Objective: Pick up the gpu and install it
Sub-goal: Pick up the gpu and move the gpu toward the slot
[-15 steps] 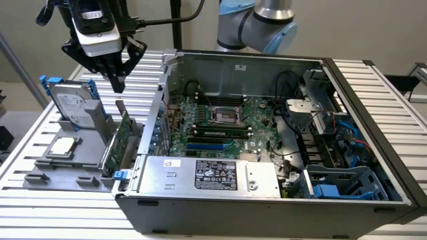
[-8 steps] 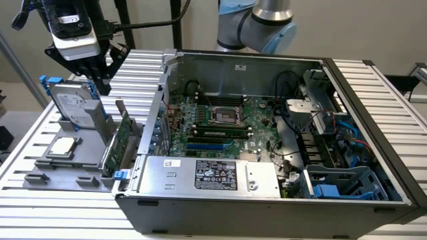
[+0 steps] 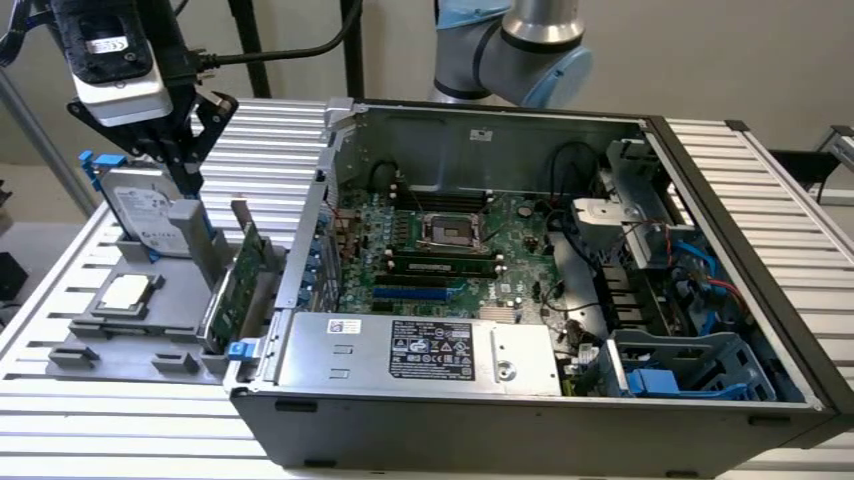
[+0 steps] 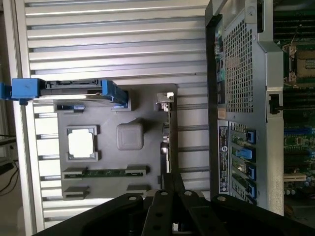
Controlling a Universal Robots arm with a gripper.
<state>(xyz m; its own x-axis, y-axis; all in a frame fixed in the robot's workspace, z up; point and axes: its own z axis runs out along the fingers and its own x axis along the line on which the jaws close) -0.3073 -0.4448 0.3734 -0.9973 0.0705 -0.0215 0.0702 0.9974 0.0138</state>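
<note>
**A:** Where is the gpu (image 3: 238, 290) for us?

**B:** It stands on edge in the grey holder (image 3: 94, 340) on the worktop (image 3: 134, 420), between the hard drive (image 3: 147, 215) and the computer case (image 3: 534, 420). Our gripper (image 3: 187, 185) hangs above the holder, fingers pressed together, holding nothing.

**A:** How do we expect it to handle?

**B:** Light and stiff, we judge, but fragile. We'd pinch the bare top edge near the metal bracket, clear of the components.

Even, soft light, both views bright. Mild glare off the table slats (image 4: 118, 29); computer case (image 3: 534, 130) interior shadowed. My gripper (image 4: 172, 182) reads near-black, underexposed in wrist view.
</note>
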